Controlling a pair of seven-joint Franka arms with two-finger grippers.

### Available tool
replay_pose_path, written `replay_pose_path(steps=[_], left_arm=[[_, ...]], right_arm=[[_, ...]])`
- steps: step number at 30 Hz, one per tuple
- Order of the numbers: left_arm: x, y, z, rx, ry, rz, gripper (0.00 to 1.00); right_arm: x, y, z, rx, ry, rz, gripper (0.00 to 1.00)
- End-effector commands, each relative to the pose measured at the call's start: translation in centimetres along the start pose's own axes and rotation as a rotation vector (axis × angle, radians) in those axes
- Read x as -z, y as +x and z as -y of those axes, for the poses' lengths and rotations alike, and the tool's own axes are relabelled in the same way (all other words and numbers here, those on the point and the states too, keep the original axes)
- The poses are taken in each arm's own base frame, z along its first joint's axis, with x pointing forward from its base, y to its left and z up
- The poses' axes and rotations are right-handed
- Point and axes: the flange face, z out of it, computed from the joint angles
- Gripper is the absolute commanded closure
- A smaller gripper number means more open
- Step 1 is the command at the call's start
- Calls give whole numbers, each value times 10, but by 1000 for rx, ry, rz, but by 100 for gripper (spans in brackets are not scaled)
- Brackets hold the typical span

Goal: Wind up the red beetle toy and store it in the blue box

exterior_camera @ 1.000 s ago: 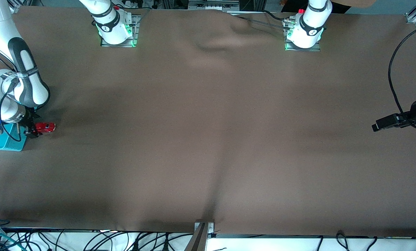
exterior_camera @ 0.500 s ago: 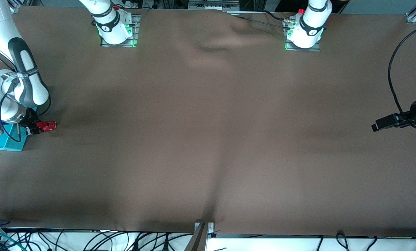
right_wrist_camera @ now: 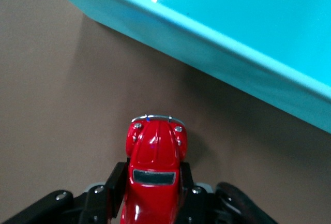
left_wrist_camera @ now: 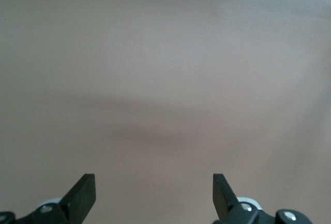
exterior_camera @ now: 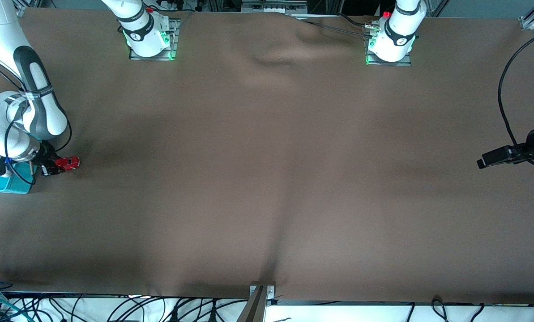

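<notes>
The right jaws (right_wrist_camera: 153, 193) clench the red beetle toy (right_wrist_camera: 154, 167), apparently on the table, beside the blue box (right_wrist_camera: 248, 53).

Between my right gripper (right_wrist_camera: 153, 198) fingers (right_wrist_camera: 111, 185), which look like matt black plastic with small metal screws, the red beetle toy (right_wrist_camera: 154, 175) shines glossy, like lacquered metal or hard plastic, with a bright chrome-looking bumper. At the upper right of the frame the blue box (right_wrist_camera: 248, 43) looks like smooth plastic with a soft sheen. The table (exterior_camera: 267, 179) wears a matt brown cloth, faintly rumpled. My arms' shells are smooth white plastic.
</notes>
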Motion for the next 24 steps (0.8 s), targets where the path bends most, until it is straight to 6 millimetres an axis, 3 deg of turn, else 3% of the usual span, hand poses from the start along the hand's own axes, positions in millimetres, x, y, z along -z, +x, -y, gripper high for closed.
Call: replay_pose_path(steps=[1,14,24], left_arm=[[7,-4,1,-20,10,2,0],[7,-4,1,-19,10,2,0],[8,-4,1,-21,10,0,0]], right_arm=[[29,-7,5,32,-8,28,100],[72,-30,21,337,-99,40,100],[94,-32,14,686,-188,80,100]])
